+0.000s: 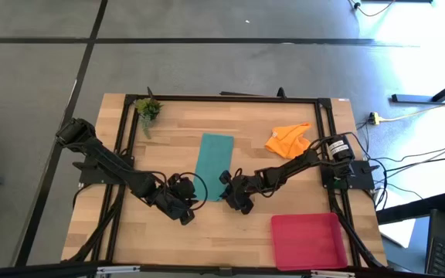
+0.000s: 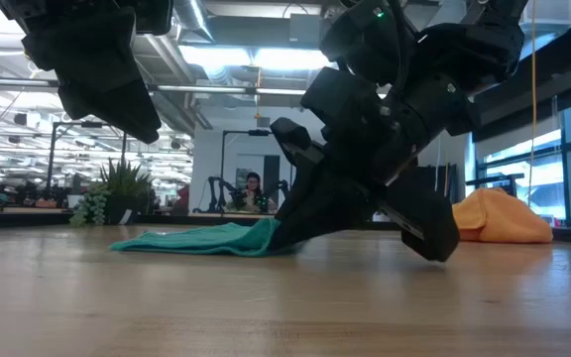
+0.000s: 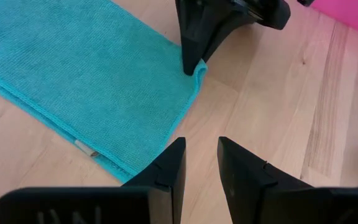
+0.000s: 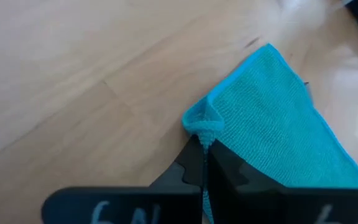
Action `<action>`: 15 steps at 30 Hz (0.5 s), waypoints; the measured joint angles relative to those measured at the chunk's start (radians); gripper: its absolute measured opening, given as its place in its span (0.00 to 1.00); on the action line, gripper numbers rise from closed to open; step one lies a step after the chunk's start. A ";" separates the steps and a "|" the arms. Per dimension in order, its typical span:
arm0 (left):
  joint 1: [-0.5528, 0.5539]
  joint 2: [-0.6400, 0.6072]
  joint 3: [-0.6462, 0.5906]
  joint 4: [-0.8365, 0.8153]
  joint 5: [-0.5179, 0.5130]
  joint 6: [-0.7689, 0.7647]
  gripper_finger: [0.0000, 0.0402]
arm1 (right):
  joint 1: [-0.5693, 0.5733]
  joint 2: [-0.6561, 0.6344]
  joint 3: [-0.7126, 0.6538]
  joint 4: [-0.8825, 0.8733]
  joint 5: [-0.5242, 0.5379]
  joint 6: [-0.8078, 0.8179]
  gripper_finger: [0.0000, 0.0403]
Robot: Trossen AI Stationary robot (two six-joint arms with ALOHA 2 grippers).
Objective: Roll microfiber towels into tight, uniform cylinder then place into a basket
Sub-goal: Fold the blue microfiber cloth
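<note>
Pinching one near corner of the flat teal towel [image 1: 213, 164] at mid-table, the right gripper [image 4: 202, 144] is clamped shut while the left gripper [image 3: 201, 163] hovers part-open and empty beside the other corner (rolling evenly likely needs both corners gripped level).

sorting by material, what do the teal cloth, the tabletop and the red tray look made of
Teal folded cloth: soft knit microfibre, matte; fine ribbed weave and stitched hem show.
Pale tabletop: wood or wood laminate, smooth; grain lines and plank seams.
Red rectangular tray: probably plastic; plain, even surface.
</note>
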 joint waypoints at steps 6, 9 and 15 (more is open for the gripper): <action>0.000 0.000 0.000 -0.001 0.000 0.000 0.21 | -0.002 -0.030 0.000 -0.014 -0.033 0.009 0.01; 0.000 0.000 0.000 -0.004 0.000 0.000 0.21 | -0.001 -0.042 0.001 -0.025 -0.045 0.028 0.01; 0.000 0.000 0.000 -0.007 0.000 0.000 0.21 | -0.001 -0.042 0.001 -0.027 -0.050 0.033 0.01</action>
